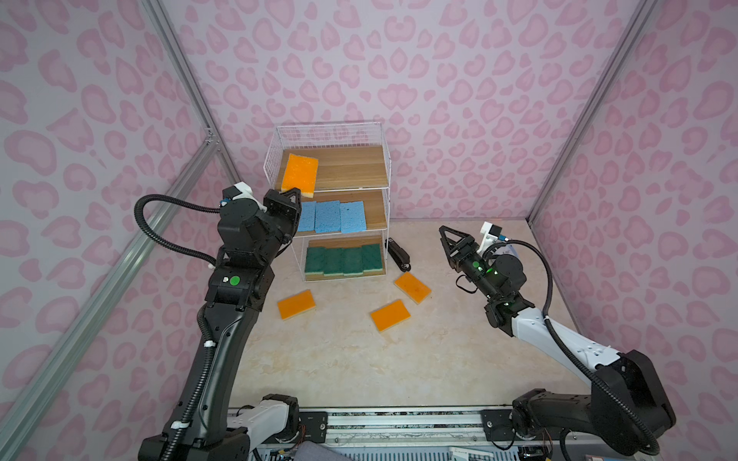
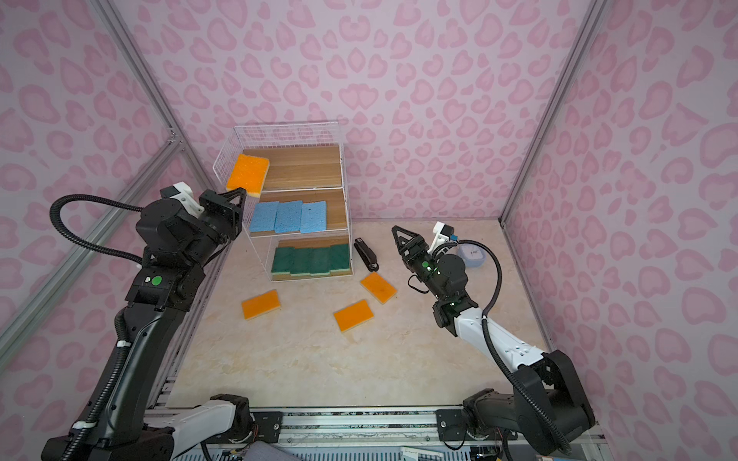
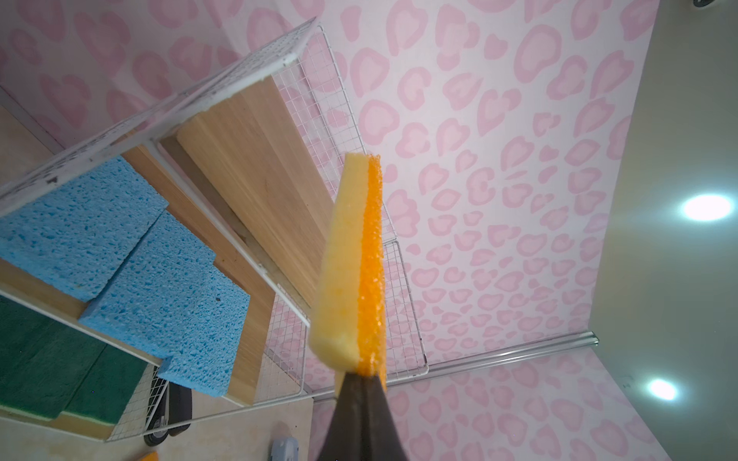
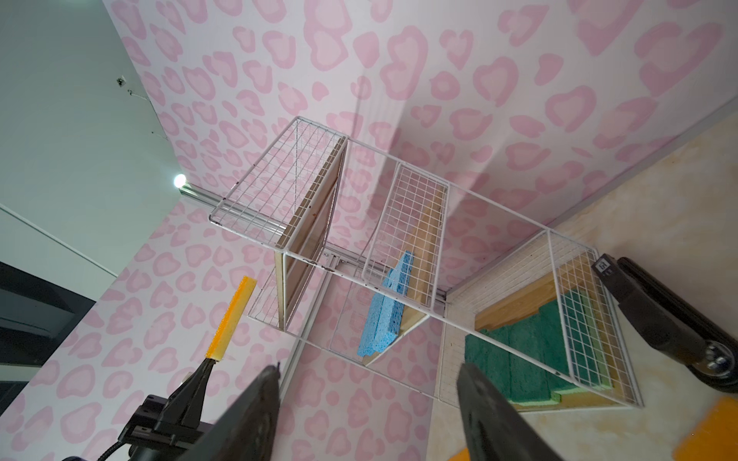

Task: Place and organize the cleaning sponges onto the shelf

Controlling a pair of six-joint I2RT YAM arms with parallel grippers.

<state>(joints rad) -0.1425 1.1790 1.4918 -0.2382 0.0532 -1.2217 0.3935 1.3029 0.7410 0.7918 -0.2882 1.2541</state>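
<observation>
Against the back wall stands the shelf (image 1: 386, 159), a white wire-mesh rack with three light wooden boards. The left hand (image 1: 295, 193) is clamped on one short end of an orange sponge (image 1: 300, 172), a flat rectangle with a coarse, glittery orange face and a smooth yellow foam backing. The left wrist view shows it edge-on, pinched between thin black fingers (image 3: 351, 403). In both top views it sits tilted over the front left of the top tier; whether it touches the wood cannot be told.

Three blue sponges (image 1: 332, 216), pitted and porous, lie side by side on the middle board, edges touching and fronts overhanging. Four green sponges (image 1: 343, 260), with dark fibrous tops and pale undersides, fill the bottom board in a close row.

Three loose sponges (image 1: 296, 304) (image 1: 390, 315) (image 1: 412, 287) lie flat, orange face up, on the marbled beige tabletop (image 1: 339, 367) in front of the shelf, apart from one another. A black stapler (image 1: 398, 254) lies just beside the shelf's right foot.

The right hand (image 4: 369, 369) hovers to the right of the shelf, its tapered black fingers spread and holding nothing.
</observation>
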